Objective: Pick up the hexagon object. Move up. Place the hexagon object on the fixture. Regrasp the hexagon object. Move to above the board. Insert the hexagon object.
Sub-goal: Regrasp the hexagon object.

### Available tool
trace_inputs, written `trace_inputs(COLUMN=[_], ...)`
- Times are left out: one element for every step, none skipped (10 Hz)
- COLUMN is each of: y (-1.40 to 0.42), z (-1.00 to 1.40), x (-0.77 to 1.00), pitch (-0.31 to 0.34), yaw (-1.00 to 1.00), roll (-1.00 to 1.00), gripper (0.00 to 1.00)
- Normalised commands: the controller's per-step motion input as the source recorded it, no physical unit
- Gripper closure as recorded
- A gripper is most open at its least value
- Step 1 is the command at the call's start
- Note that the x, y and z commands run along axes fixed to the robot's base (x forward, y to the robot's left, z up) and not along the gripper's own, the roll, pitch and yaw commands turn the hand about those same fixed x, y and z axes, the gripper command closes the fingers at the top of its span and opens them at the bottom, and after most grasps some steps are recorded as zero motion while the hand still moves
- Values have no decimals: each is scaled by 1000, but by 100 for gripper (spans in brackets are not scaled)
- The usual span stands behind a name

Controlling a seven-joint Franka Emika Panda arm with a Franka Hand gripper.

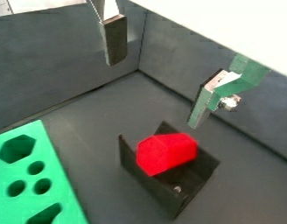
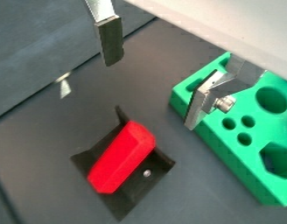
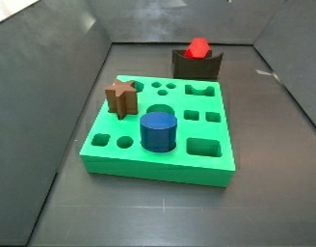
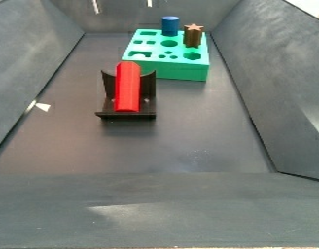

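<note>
The red hexagon object (image 1: 166,152) lies in the notch of the dark fixture (image 1: 175,191); both wrist views show it (image 2: 120,156). In both side views it rests on the fixture (image 3: 199,68) (image 4: 124,112), red prism (image 3: 197,46) (image 4: 127,84) on top. My gripper (image 1: 154,92) (image 2: 154,92) is open and empty, above the hexagon object with its fingers apart and clear of it. The green board (image 2: 187,94) (image 1: 66,188) lies beside the fixture. The gripper does not show in the side views.
On the board (image 3: 161,166) (image 4: 175,70) stand a blue cylinder (image 3: 157,131) (image 4: 170,23) and a brown star-shaped block (image 3: 119,97) (image 4: 194,35). Dark walls enclose the floor on all sides.
</note>
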Motion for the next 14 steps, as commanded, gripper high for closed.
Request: trace_inputs(y=[-20, -17, -21, -22, -24, -26, -28, -33, -35, -38, -41, -43, -42, -27], z=[10, 6, -2, -9, -10, -12, -10, -8, -17, -21, -15, -18, -21, -7], x=[-13, -3, 17, 28, 38, 51, 68, 78, 93, 95, 95, 95, 95, 88], pitch=[1, 5, 12, 20, 30, 42, 64, 86, 121, 151, 156, 146, 126, 102], yaw=[18, 20, 23, 25, 28, 32, 42, 51, 72, 97, 120, 141, 162, 175], roll=[1000, 1000, 1000, 1000, 1000, 1000, 1000, 1000, 1000, 1000, 858, 665, 411, 277], gripper=[0, 0, 0, 0, 0, 0, 0, 0, 0, 0, 0, 0, 0, 0])
